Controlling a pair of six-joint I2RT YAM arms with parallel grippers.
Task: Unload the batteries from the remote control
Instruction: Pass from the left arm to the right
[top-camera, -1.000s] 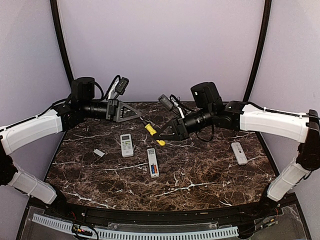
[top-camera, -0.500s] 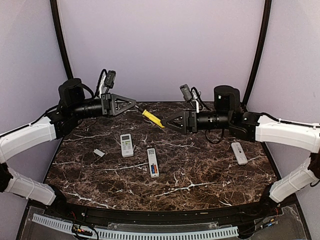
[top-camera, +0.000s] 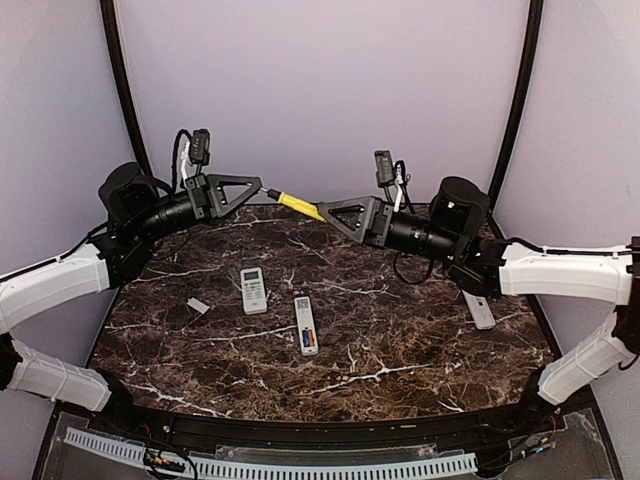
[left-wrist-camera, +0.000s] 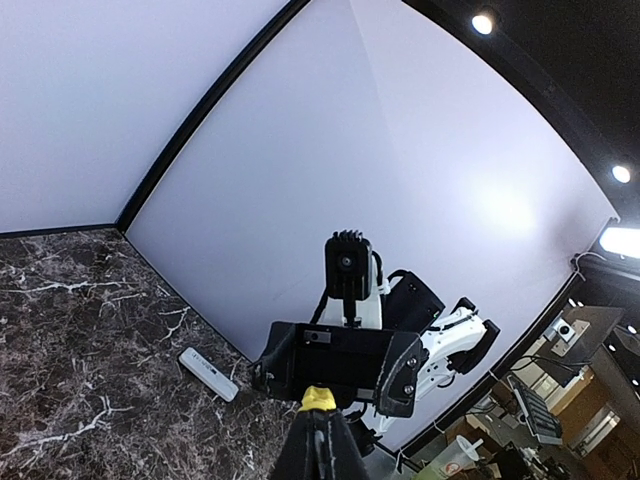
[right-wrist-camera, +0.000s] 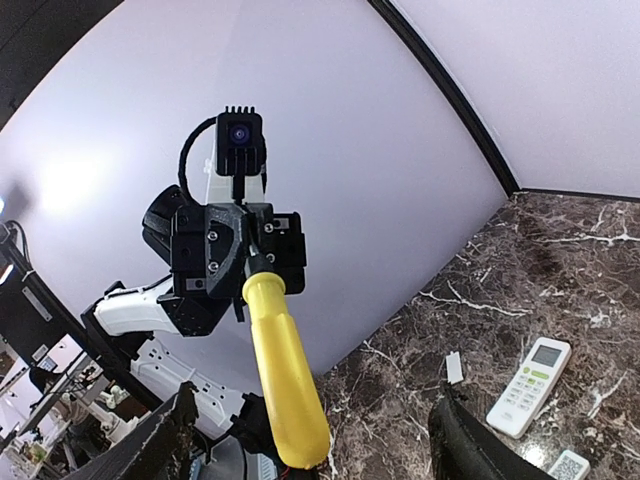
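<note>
- Pinching the thin metal shaft of the tool (top-camera: 298, 206) with the left gripper (top-camera: 259, 186), jaws pressed together on it, well above the table (top-camera: 400, 345).
- Holding that tool almost level, tilting slightly down toward the right, with its yellow handle pointing at the right gripper (top-camera: 324, 209).
- Standing spread wide on the right side, with the fingers (right-wrist-camera: 165, 440) flanking the butt of the handle in the right wrist view and neither one touching it.
- Facing each other nose to nose over the far half of the table, both arms reaching inward from the sides.
- Lying in the open bay of the mid remote (top-camera: 304, 312), near the table's centre, well below and apart from both grippers: the batteries (top-camera: 308, 342), showing orange and blue.
- Resting flat on the table with its back side up, the bay sitting at the near end of the mid remote.
- Lying just left of it and a little farther back, a second remote (top-camera: 253, 290), face up with a small screen at its far end.
- Lying further left, apart from both, a small white cover (top-camera: 198, 306).
- Showing only partly from under the right arm, a third remote (top-camera: 480, 312), near the table's right edge.
- Not being able to count the cells at this size.
</note>
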